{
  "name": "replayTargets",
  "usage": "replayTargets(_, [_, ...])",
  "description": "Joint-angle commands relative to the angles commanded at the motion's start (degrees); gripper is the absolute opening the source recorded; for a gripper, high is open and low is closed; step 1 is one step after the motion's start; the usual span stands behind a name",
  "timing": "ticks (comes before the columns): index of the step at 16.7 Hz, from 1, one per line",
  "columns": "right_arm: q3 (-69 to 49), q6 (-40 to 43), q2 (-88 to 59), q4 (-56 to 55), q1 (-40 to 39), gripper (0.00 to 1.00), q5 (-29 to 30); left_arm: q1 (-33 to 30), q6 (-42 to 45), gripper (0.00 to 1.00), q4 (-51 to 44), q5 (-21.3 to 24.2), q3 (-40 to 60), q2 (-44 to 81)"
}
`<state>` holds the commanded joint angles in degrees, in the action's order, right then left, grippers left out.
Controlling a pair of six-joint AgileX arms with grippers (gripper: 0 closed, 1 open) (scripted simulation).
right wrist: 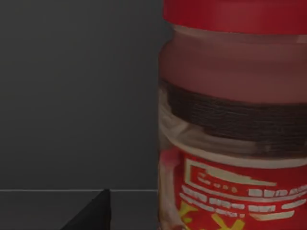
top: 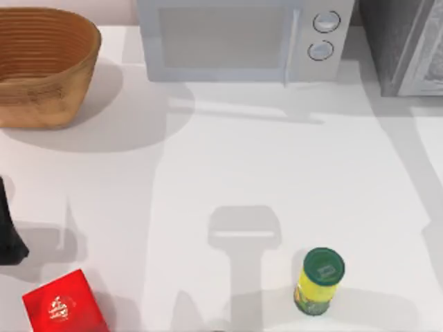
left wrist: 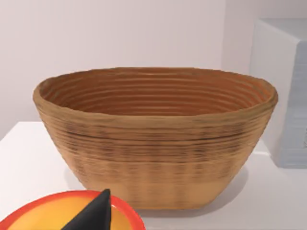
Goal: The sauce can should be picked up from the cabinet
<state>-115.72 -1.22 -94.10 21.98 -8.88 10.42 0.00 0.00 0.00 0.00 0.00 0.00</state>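
Sauce can [right wrist: 232, 124] looms close in the right wrist view, upright, with a red lid, a clear band showing dark contents, and a red label with pale lettering. It stands just beside the right gripper [right wrist: 93, 215], whose dark tip pokes in next to it without touching it. Whether that gripper is spread wide or closed I cannot tell. Behind the sauce can is a dim, dark grey wall with a thin pale line low down; whether this is the inside of the cabinet I cannot tell.

From above, the cabinet [top: 398, 41] sits at the table's [top: 228, 166] far right corner, grey and speckled, with a lighter front panel. The microwave [top: 235, 38] stands just left of it, two round knobs on its right side. The basket [top: 41, 66] fills the far left corner. Near the front edge a yellow can [top: 318, 283] with a green lid stands upright right of centre, well apart from the red box [top: 66, 304] at the front left.

The left arm [top: 8, 232] is parked at the left edge, near the red box. In its wrist view the left gripper [left wrist: 93, 215] shows as a dark tip over a round disc [left wrist: 43, 215] with a red rim and yellow-orange middle, with the basket beyond; its opening I cannot tell either
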Motion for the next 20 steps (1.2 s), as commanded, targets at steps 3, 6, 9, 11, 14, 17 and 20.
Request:
replayTargets(3, [0.4,0.0,0.2,0.0,-0.3,1.0,0.0,0.0,0.0,1.0,0.0,0.0,0.0,0.0])
replayTargets(6, [-1.9,0.0,-1.7,0.4,0.0,1.0,0.0,0.0,0.0,1.0,0.0,0.0,0.0,0.0])
replayTargets(9, [-8.4,0.0,-6.7,1.8,0.6,1.0,-0.4,0.0,0.0,1.0,0.0,0.0,0.0,0.0])
replayTargets(11, [-13.2,0.0,-10.4,2.7,1.0,1.0,-0.8,0.0,0.0,1.0,0.0,0.0,0.0,0.0])
replayTargets(14, [-18.6,0.1,-14.7,3.9,1.5,1.0,-1.3,0.0,0.0,1.0,0.0,0.0,0.0,0.0])
replayTargets(17, [-19.8,0.1,-15.6,4.1,1.7,1.0,-1.4,0.0,0.0,1.0,0.0,0.0,0.0,0.0])
replayTargets(20, [-19.8,0.1,-15.6,4.1,1.7,0.92,-1.4,0.0,0.0,1.0,0.0,0.0,0.0,0.0])
